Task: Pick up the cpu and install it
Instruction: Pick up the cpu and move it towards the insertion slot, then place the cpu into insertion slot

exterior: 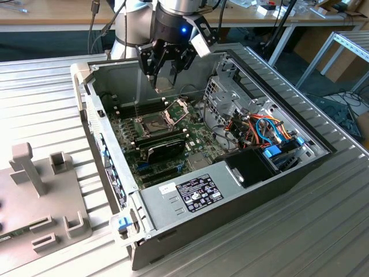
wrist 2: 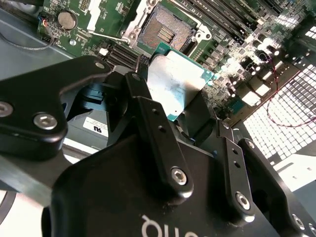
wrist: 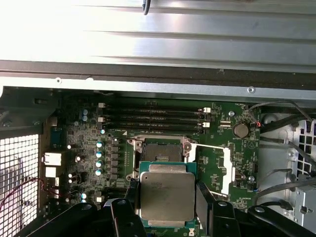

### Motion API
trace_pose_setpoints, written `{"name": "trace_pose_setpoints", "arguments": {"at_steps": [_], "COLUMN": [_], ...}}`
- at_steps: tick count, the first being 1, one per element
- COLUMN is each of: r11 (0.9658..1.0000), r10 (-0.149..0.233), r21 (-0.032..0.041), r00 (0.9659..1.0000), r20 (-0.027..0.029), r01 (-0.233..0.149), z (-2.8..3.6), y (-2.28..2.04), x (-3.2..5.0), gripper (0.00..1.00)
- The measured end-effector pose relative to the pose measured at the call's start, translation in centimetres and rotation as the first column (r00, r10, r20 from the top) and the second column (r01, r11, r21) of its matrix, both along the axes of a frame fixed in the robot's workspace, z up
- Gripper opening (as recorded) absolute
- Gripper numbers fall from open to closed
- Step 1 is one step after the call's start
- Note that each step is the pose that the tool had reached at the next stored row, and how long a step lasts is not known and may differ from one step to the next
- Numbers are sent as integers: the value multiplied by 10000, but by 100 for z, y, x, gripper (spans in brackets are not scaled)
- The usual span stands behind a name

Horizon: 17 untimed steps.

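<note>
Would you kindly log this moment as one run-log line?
gripper: shut on cpu | cpu: held above motherboard | socket: empty | retention frame: open

I read even, diffuse light in the exterior view, with soft shadow inside the open black computer case (exterior: 259, 196). The ribbed silver tabletop (wrist: 98, 29) glares white in the first wrist view; the flat square silver-grey cpu (wrist 2: 175, 81) shines in the second wrist view.

Arm (exterior: 131, 26): round, silver-grey, pale blue cap. Small blue light (exterior: 183, 30) glowing just above gripper (exterior: 164, 80). Gripper: black, chunky bars, shiny round screws (wrist 2: 178, 176) at joints, white letters (wrist 2: 158, 228) on base behind fingers (wrist 2: 148, 121).
</note>
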State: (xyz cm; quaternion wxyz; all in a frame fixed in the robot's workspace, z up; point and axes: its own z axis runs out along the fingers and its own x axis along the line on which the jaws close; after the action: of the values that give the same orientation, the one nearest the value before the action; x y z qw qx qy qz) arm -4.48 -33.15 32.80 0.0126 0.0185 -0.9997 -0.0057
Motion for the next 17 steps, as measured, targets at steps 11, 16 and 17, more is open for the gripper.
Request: {"name": "trace_pose_setpoints", "arguments": {"at_steps": [11,16,17], "r11": [9996,9996,9996], "r10": [-277,-279,-281], "r21": [0,0,0], "r00": [9996,9996,9996], "r20": [0,0,0], "r01": [277,279,281], "z": [-7,-7,-8], "y": [0,0,0], "x": [0,0,0], "gripper": [55,55,55]}}
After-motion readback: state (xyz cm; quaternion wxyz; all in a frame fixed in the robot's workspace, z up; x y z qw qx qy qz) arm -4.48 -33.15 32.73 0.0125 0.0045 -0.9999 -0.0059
